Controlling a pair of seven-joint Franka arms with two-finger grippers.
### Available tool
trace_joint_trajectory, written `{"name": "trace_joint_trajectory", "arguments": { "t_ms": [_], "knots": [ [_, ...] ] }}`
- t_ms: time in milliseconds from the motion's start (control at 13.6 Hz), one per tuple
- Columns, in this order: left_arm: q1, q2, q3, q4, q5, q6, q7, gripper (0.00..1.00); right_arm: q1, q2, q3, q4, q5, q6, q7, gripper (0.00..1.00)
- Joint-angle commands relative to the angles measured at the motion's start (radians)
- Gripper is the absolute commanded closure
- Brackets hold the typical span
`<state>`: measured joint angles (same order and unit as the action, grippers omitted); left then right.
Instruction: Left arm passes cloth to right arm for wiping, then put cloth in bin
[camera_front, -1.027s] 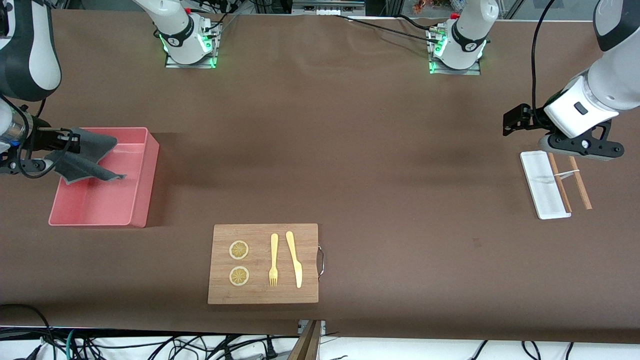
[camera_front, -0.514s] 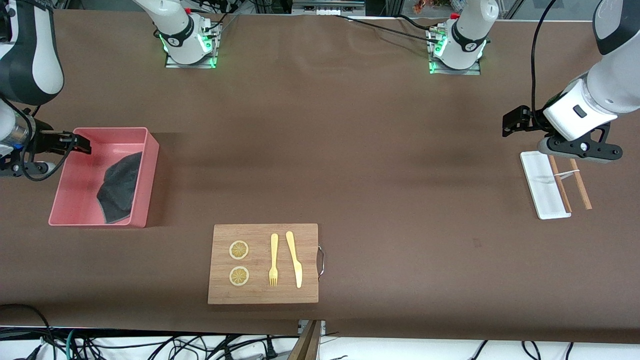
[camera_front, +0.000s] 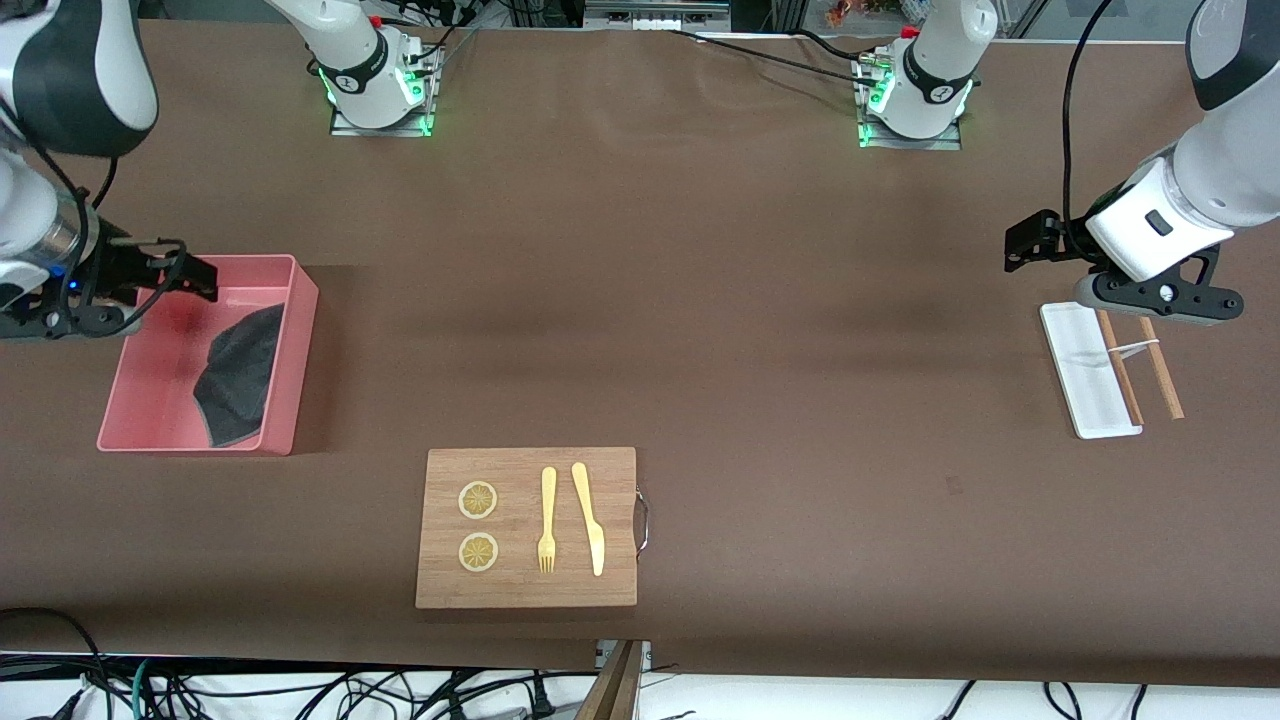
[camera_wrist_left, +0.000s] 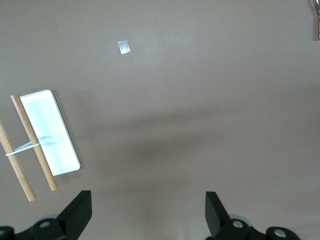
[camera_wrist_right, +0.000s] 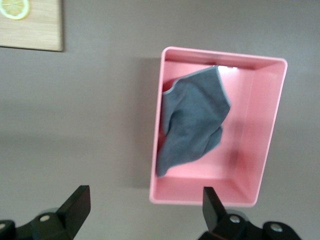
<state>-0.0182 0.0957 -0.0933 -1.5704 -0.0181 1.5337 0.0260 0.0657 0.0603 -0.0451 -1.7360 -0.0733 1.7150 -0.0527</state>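
While the cloth lies crumpled in the bin, grey side up, we see it pressed against the wall nearest the board. The bin sits on the desk toward the right arm's end. Our right gripper hangs over the bin's rim with its fingers wide apart and nothing in them. Our left gripper waits near the tray at the left arm's end, also spread wide and empty. Two sticks lie there, one on the tray's edge and one just beside it.
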Motion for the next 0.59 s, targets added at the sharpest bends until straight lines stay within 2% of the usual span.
{"name": "trace_joint_trajectory", "arguments": {
  "t_ms": [0,147,514],
  "knots": [
    [-0.009,0.013,0.004,0.033,0.013,-0.023,-0.012,0.00,-0.015,-0.027,0.043,0.048,0.035,-0.054,0.027,0.01],
    [-0.011,0.013,0.004,0.033,0.012,-0.023,-0.012,0.00,-0.014,-0.037,0.045,0.055,0.105,-0.067,0.024,0.01],
    [-0.011,0.013,0.004,0.033,0.012,-0.023,-0.011,0.00,-0.015,-0.036,0.047,0.055,0.109,-0.060,0.011,0.01]
  ]
}}
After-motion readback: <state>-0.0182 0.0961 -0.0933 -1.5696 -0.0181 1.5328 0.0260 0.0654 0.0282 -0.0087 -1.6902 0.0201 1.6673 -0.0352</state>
